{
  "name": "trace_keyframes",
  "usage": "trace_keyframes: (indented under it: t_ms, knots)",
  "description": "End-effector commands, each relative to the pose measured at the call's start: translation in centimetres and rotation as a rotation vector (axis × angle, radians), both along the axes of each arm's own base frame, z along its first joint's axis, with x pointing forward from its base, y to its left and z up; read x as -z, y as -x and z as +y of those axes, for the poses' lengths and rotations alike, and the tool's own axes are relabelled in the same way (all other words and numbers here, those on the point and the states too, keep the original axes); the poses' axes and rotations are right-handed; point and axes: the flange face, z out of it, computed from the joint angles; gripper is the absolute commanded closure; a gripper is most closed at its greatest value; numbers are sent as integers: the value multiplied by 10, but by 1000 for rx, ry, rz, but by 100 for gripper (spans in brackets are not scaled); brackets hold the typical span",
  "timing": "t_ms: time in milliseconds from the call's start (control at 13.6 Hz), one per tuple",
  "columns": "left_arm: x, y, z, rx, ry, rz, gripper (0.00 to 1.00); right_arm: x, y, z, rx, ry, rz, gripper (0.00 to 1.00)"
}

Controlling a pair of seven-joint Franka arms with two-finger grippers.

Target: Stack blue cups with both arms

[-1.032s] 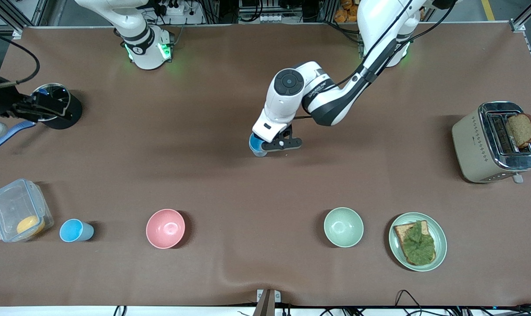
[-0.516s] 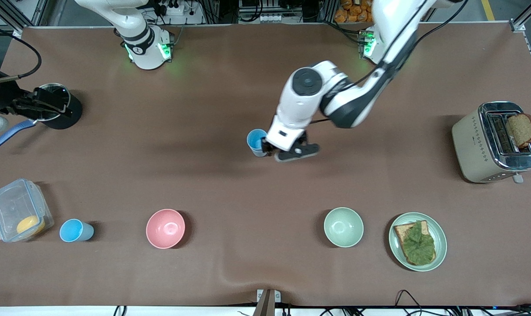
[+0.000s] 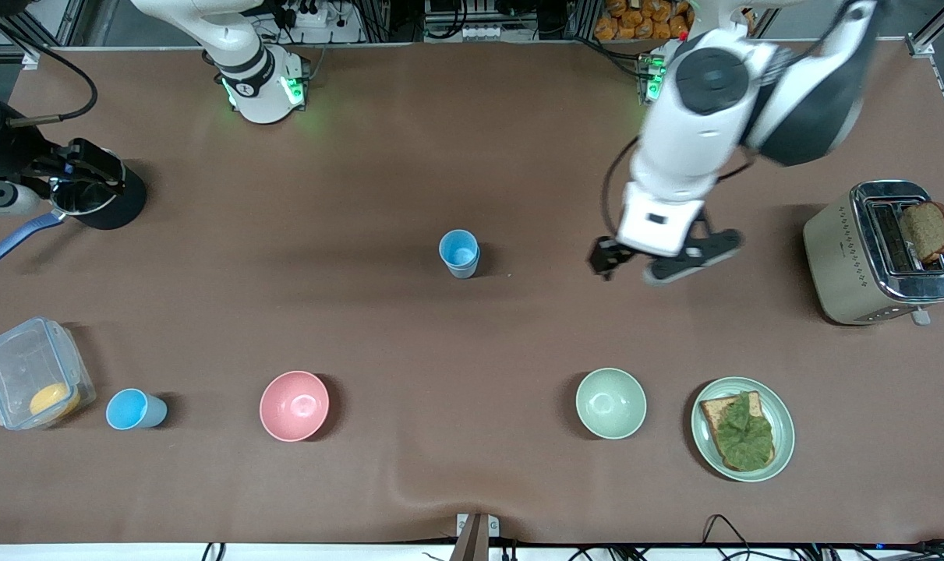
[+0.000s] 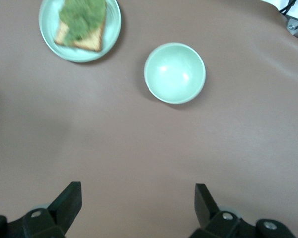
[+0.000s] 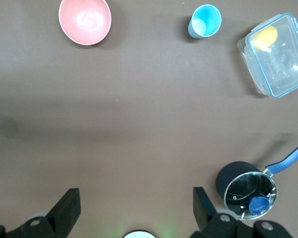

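Observation:
In the middle of the table stands a blue cup (image 3: 460,253); a second rim shows under its top rim, as of one cup nested in another. Nothing touches it. A sky-blue cup (image 3: 135,409) (image 5: 205,21) stands alone near the front camera, beside the clear box. My left gripper (image 3: 647,265) (image 4: 137,201) hangs open and holds nothing, up in the air over bare table between the middle cup and the toaster. My right gripper (image 3: 97,171) (image 5: 136,206) is open too, holds nothing, and waits above the black pot at the right arm's end.
A pink bowl (image 3: 294,405) and a pale green bowl (image 3: 610,403) sit nearer the front camera. Beside the green bowl is a plate (image 3: 783,425) with toast and lettuce. There are also a toaster (image 3: 877,253), a black pot (image 3: 101,199) and a clear box (image 3: 35,372).
The left gripper opened and let go of the blue cup in the middle of the table, then rose and swung away toward the toaster. The right gripper shifted only slightly.

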Motion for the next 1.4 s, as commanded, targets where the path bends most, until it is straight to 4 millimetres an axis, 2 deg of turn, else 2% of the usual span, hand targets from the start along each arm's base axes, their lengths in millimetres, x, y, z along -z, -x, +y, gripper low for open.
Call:
trace_keyframes:
  t_ms: [0, 74, 221, 295, 516, 589, 737, 884, 1105, 1179, 1326]
  knots:
    - [-22, -12, 51, 109, -7, 0, 0, 1, 3, -7, 10, 13, 7, 0]
    - [-31, -15, 62, 126, -7, 17, 0, 2, 2, -13, 19, 12, 7, 0]
    - [-54, -13, 71, 120, -18, 57, 0, 5, 2, -25, 42, -33, 18, 0]
    - [-65, -16, 86, 117, -10, 82, 0, 5, 1, -31, 54, -49, 20, 0]
    - [-81, -20, 120, 227, 24, 93, 0, 11, 0, -33, 58, -53, 30, 0]
    - [-90, -16, 133, 262, 17, 97, 0, 12, -1, -33, 58, -53, 30, 0]
    - [-91, -14, 153, 351, 27, 130, 0, 13, -2, -33, 58, -53, 30, 0]
    - [-105, -7, 179, 418, 58, 120, 0, 15, -3, -33, 58, -55, 32, 0]
    - [-113, -1, 194, 411, 57, 123, 0, 25, -5, -37, 73, -89, 53, 0]
    - [-116, 0, 195, 410, 55, 121, 0, 25, -4, -46, 91, -105, 55, 0]
    - [-118, 7, 198, 409, 65, 136, 0, 26, -3, -50, 98, -109, 60, 0]
